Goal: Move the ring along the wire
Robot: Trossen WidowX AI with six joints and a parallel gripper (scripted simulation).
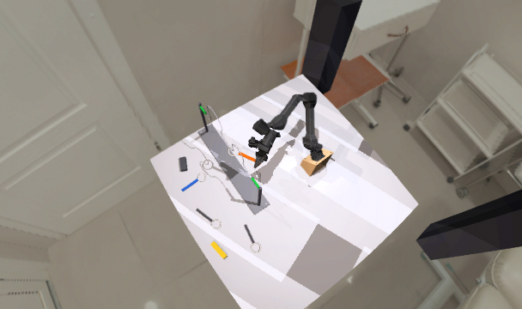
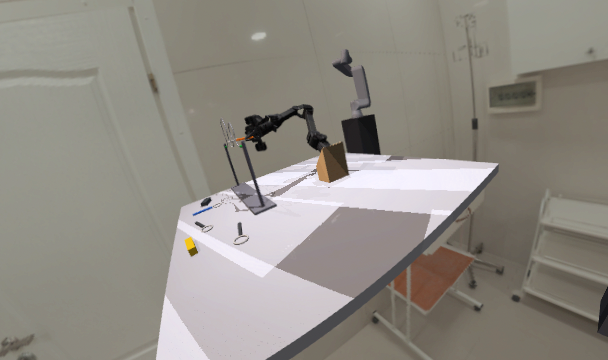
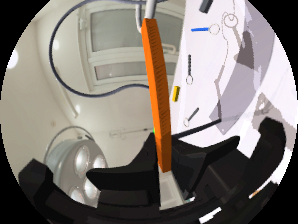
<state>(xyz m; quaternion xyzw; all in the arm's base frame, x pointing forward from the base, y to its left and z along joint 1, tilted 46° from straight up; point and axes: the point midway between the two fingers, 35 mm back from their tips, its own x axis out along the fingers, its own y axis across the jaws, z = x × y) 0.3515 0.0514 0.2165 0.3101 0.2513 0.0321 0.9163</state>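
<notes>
My gripper [image 1: 257, 162] [image 3: 156, 135] is shut on the orange handle [image 1: 246, 157] [image 2: 241, 139] [image 3: 157, 85], above the base plate [image 1: 257, 209] [image 2: 269, 206]. The ring [image 1: 233, 149] is at the handle's far end, between the posts. Its top is cut off in the wrist view, so wire-to-ring clearance cannot be told. The thin wire [image 3: 51, 50] curves left of the handle there. One green part [image 1: 255, 183] is by the near post [image 1: 259, 196] [image 2: 253, 175], close to my fingers in the top view. The other green part [image 1: 203, 110] is by the far post [image 1: 204, 122] [image 2: 231, 165].
Beyond the plate lie a blue-handled ring [image 1: 190, 184] [image 2: 202, 211] and a black block [image 1: 183, 164] [image 2: 206, 201]. Two dark-handled rings [image 1: 249, 233] [image 1: 205, 215] and a yellow block [image 1: 219, 250] [image 2: 191, 246] lie off the near post. The arm stands on a wooden wedge [image 1: 311, 165] [image 2: 331, 165].
</notes>
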